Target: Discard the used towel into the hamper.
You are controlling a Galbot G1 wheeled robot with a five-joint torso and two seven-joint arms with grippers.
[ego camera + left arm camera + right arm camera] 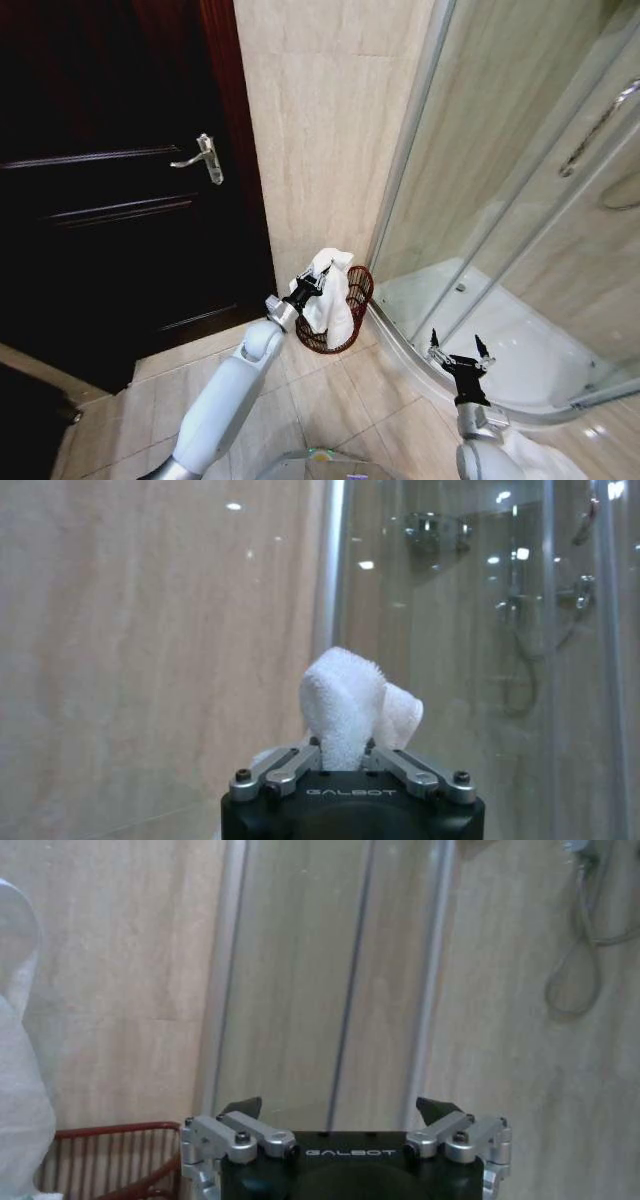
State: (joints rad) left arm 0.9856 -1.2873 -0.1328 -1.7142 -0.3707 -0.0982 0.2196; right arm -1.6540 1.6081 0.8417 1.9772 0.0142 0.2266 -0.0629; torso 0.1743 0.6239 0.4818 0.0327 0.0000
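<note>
Left wrist: towel pinched between the fingers

Your left pincer point(342, 759) is closed on the white towel point(350, 705), which stands up in a soft fold above the fingers point(290, 769). Behind it you have a beige tiled wall point(150, 645) beside a glass shower screen point(480, 630) with chrome fittings point(435, 531)

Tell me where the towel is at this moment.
In the head view the white towel hangs from the shut left gripper, over the hamper standing beside the shower enclosure.

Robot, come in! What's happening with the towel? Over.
Left gripper shut on white towel, over hamper. Right gripper open, idle by shower tray. Nothing blocking.
</note>
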